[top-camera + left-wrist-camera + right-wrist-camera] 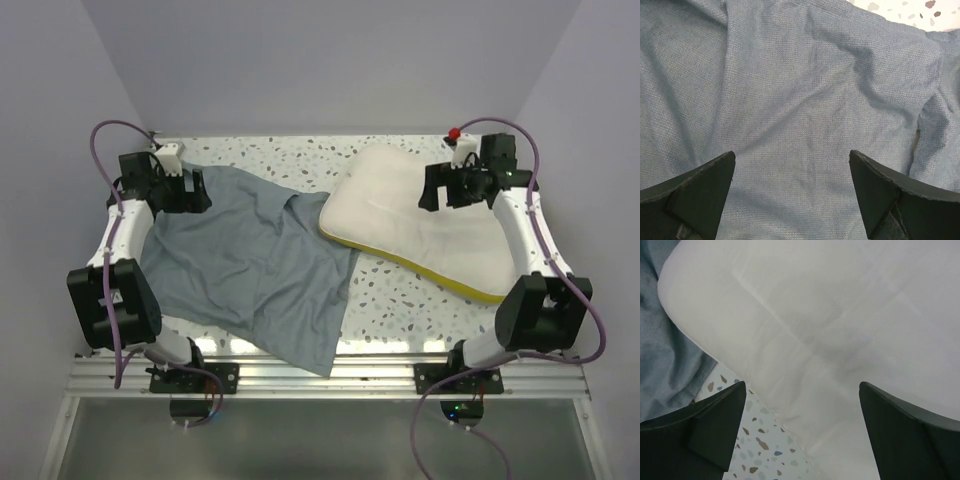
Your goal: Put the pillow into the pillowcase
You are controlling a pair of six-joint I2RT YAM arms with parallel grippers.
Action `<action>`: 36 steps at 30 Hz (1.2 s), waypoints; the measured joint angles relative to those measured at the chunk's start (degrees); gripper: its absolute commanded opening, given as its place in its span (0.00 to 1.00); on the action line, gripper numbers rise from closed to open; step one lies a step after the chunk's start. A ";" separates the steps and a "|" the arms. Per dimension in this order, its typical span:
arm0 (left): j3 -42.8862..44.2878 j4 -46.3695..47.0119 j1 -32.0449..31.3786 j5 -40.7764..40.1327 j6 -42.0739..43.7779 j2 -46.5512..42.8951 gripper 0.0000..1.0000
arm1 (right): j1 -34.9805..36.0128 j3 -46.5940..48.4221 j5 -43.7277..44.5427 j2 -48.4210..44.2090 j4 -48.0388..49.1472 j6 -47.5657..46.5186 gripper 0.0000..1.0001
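Risks, left to right. At the left, the pillowcase [250, 270] shows only its wrinkled grey-blue face and no opening can be made out. A pinch by the left fingers [695, 195] would therefore likely take both layers together and keep the mouth shut. Its near corner reaches the near edge of the tabletop [400, 300], where a careless tug could slide cloth off. At the centre, the left corner of the pillow [420, 225] appears to rest on the pillowcase's right margin, so lifting either one may drag the other. At the right, the pillow is plump and soft, and the right fingers [705, 435] closing on its broad top would probably slip or catch only the quilted cover. Positions, left to right. The left fingers are spread wide and hold nothing. They hang over the far-left part of the pillowcase, and cloth fills the gap between them in the wrist view; they do not touch it. The pillowcase covers the left half of the tabletop. The pillow lies on the right half, cream face up, with its yellow edge along the near side. The right fingers, likewise released and empty, hover over its far-right part. In the wrist view the pillow's edge runs between them, with bare tabletop showing beside one finger.
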 measured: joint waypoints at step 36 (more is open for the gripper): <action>1.49 -3.10 0.00 4.52 6.51 2.73 1.00 | 8.28 47.80 4.63 47.06 -16.85 -20.96 0.99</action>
